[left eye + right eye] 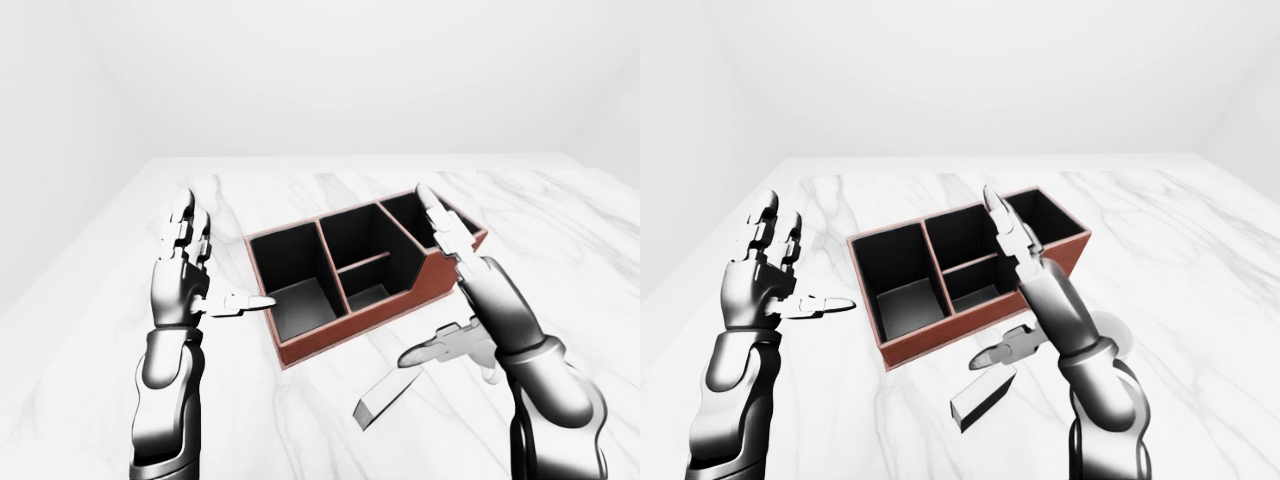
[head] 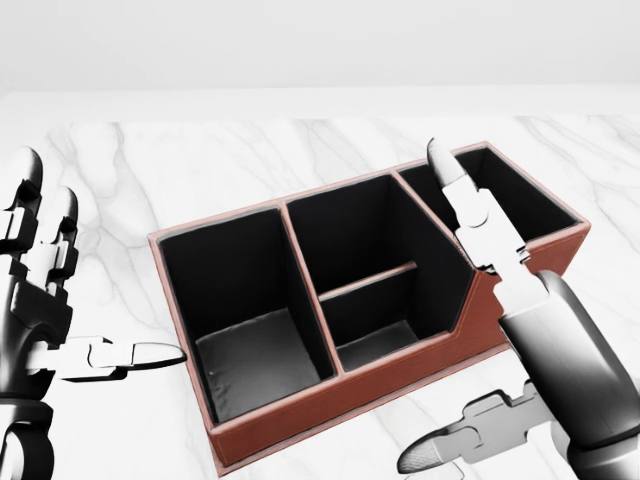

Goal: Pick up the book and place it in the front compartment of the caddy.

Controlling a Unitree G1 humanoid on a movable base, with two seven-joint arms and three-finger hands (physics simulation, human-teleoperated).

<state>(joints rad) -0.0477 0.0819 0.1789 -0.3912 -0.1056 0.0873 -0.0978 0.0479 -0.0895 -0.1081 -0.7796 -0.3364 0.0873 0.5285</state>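
- The caddy (image 2: 350,390) sits on the white marble surface (image 1: 300,420), a reddish-brown box with black-lined compartments, turned at an angle in all three views.
- It has one large compartment at its left end, a middle section split by a low divider into two smaller cells, and a further compartment at its right end; all look empty.
- The book (image 1: 385,400) lies flat on the surface just below the caddy's lower wall in the eye views, a thin white slab with a dark edge, apart from the caddy.
- The right hand (image 1: 470,315) hovers above the book with its fingers spread, two pointing up over the caddy's right end and the thumb (image 1: 428,352) reaching left just above the book; whether the thumb touches it cannot be told.
- The left hand (image 1: 765,285) is raised to the left of the caddy, fingers apart and pointing up, thumb aimed at the caddy's left wall, holding nothing.
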